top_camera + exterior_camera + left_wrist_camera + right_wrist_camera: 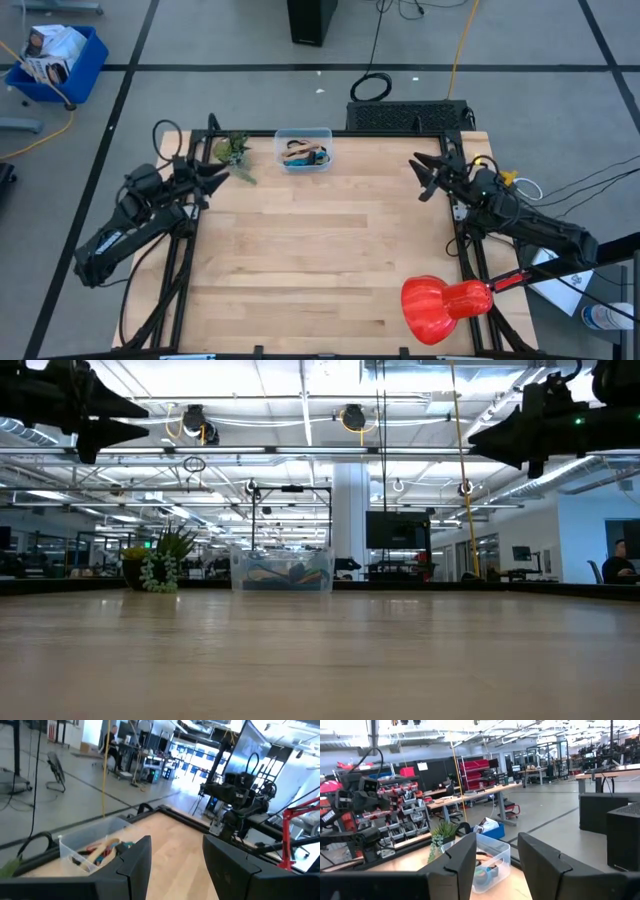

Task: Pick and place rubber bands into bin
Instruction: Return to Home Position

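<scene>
The clear plastic bin [303, 130] is set at the far edge of the bench [320, 260], a little left of the middle. The rubber bands [302, 154] are seen lying inside it as a loose tangle in which orange, blue, dark and tan loops can be made out; no band is seen on the bench top outside it. A small potted plant [232, 150] is placed just beside the bin, towards the far left corner.

The left gripper [215, 180] is held above the left edge of the bench, near the plant and well apart from the bin. Its jaws are partly open, and nothing is gripped between them. The right gripper [420, 178] is held above the right edge, opposite the left one. Its jaws are likewise parted, with nothing held. In the low view both grippers are shown raised well clear of the bench top.

A red bulb-shaped object [440, 305] on a red rod is seen over the near right corner.
</scene>
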Action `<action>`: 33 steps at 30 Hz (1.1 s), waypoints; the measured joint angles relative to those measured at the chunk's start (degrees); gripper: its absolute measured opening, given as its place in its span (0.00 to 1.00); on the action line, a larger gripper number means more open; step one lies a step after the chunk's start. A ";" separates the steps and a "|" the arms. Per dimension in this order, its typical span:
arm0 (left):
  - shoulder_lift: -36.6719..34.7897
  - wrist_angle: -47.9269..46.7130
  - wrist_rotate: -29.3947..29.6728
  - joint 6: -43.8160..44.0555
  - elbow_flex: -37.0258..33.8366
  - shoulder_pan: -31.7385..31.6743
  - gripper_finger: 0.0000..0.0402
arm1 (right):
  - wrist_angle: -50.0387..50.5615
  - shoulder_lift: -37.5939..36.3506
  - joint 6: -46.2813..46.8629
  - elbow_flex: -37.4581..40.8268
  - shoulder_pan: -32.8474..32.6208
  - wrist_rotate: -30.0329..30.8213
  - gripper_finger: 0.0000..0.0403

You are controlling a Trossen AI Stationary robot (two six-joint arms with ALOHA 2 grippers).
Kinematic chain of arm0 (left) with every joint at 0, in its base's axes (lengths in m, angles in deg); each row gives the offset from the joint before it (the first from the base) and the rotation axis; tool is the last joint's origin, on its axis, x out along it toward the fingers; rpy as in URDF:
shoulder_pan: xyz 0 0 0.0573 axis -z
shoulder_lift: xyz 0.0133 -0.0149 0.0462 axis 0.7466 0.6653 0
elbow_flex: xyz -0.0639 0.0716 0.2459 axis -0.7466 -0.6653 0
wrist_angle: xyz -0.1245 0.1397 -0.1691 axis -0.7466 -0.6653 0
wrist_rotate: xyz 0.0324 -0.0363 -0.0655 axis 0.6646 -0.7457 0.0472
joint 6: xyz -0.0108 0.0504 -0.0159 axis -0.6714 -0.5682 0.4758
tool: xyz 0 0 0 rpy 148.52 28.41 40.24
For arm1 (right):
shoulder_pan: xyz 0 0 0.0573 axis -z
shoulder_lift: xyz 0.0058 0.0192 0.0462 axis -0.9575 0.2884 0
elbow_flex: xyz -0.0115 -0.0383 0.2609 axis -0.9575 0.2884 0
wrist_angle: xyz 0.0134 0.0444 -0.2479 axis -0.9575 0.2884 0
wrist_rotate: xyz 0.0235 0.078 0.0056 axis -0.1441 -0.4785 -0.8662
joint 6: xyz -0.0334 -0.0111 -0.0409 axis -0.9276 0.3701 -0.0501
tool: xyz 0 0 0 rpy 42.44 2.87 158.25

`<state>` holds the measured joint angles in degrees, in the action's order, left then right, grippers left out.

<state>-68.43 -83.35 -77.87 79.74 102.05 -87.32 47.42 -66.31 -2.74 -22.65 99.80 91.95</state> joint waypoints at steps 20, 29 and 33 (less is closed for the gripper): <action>0.05 12.78 2.41 1.90 -12.62 0.00 0.46 | -16.25 -1.13 1.93 9.05 -0.04 -0.20 0.35; 0.50 13.56 2.44 1.13 -15.65 0.04 0.46 | -13.83 -1.04 2.12 9.53 -0.03 -0.18 0.35; 0.48 13.12 2.45 1.32 -15.65 0.04 0.46 | -10.87 -0.91 1.17 9.55 -0.04 -0.20 0.35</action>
<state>-67.95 -70.23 -75.42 81.06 86.40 -87.27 36.55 -67.21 -1.57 -13.10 99.76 91.75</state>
